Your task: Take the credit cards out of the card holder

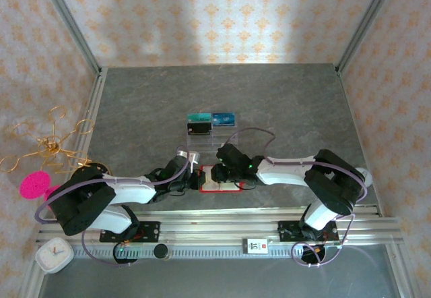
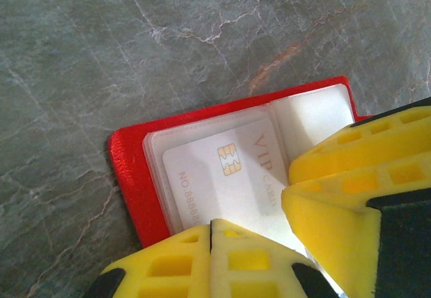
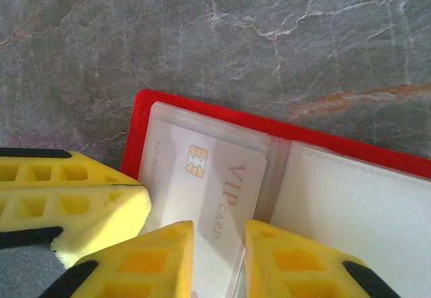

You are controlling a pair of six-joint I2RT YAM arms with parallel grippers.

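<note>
Left gripper point(image 2: 211, 227): jaws together, tip pressed on the near-left part of the open card holder point(image 2: 131, 170), pinning it to the table point(image 1: 283, 102). Right gripper point(image 3: 219, 234): jaws a little apart, tips down on the lower edge of the white VIP card point(image 3: 215, 176), nothing clearly clamped. That card sits in the left clear pocket; the holder lies open and flat between the two grippers, just ahead of the arm bases. The right pocket looks empty.

Farther back is the clear tray point(image 1: 211, 133), holding a blue card point(image 1: 223, 118), a teal card point(image 1: 199, 117) and a black card point(image 1: 199, 129).

Risks:
- The slick card slides out of the fingertips.
- The fingers pinch pocket film along with the card, so the whole holder drags.
- The left tip sits on the card itself and blocks the pull.
- The grippers are nearly touching, so a collision is likely.
</note>
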